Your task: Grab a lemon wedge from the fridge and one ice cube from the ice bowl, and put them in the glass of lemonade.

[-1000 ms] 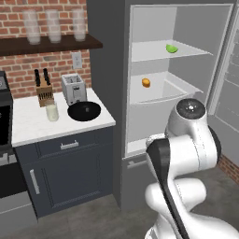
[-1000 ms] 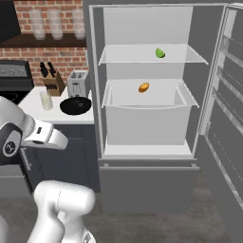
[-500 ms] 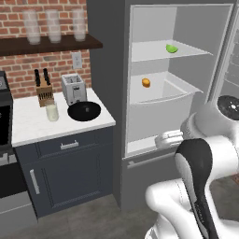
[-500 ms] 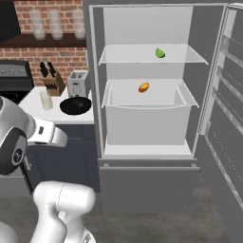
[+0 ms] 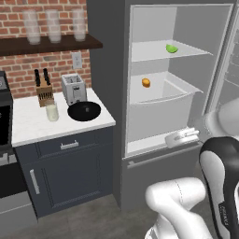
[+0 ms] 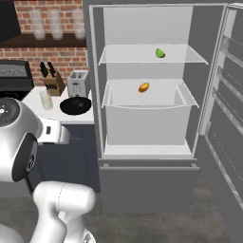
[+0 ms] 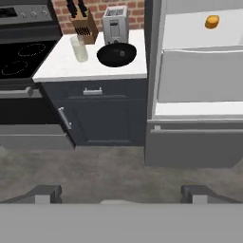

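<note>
The lemon wedge [image 5: 172, 48] [image 6: 160, 52] lies on the open fridge's [image 5: 112, 56] upper white shelf. On the counter stand the glass of lemonade [image 5: 52, 112] [image 6: 46, 100] [image 7: 79, 48] and, right of it, the black ice bowl [image 5: 84, 111] [image 6: 76, 105] [image 7: 116, 54]. My gripper [image 5: 178, 138] [image 6: 60, 135] [image 7: 121, 194] hangs low in front of the fridge, level with its lower edge and far below the wedge. It is open, with its fingertips [image 7: 47, 192] wide apart and nothing between them.
A small round orange fruit [image 5: 146, 82] [image 6: 143, 87] [image 7: 212, 21] sits on the lower shelf, above the white drawer. A toaster [image 5: 73, 88] and a knife block [image 5: 44, 89] stand behind the bowl. A stove [image 7: 21, 52] is left of the counter. The fridge door [image 6: 223, 95] stands open at right.
The arm has swung rightward in the left base view, and the hand has stayed at about the same height in front of the fridge. The fruit, glass and bowl have not moved.
</note>
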Available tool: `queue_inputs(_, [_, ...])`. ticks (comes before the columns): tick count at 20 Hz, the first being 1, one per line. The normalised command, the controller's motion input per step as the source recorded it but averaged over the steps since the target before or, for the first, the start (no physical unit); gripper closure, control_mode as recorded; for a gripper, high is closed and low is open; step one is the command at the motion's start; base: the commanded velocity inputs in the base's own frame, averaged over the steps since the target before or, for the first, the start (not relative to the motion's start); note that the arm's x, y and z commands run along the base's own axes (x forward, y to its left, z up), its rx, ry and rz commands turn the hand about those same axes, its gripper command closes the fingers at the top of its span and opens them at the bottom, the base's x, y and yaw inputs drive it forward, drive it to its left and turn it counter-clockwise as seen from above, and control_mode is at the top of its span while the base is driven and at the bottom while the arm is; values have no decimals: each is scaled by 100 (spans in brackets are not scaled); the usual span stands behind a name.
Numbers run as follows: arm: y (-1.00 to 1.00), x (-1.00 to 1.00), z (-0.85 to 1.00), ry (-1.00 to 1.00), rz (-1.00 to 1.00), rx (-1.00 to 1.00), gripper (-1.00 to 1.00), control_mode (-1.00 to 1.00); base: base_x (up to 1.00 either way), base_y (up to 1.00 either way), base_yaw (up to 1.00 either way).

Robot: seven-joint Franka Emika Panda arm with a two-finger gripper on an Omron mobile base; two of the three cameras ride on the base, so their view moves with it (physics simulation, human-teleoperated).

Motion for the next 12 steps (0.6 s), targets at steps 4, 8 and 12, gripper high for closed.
queue_inputs(4, [0,0,-14,-3,3,0,-100,-100,0,0,0])
queue_inputs(8, [12,3,-7,-5,-3,0,-100,-100,0,0,0])
queue_inputs(12, [0,0,0,0,0,0,-100,100,-20,5,-13])
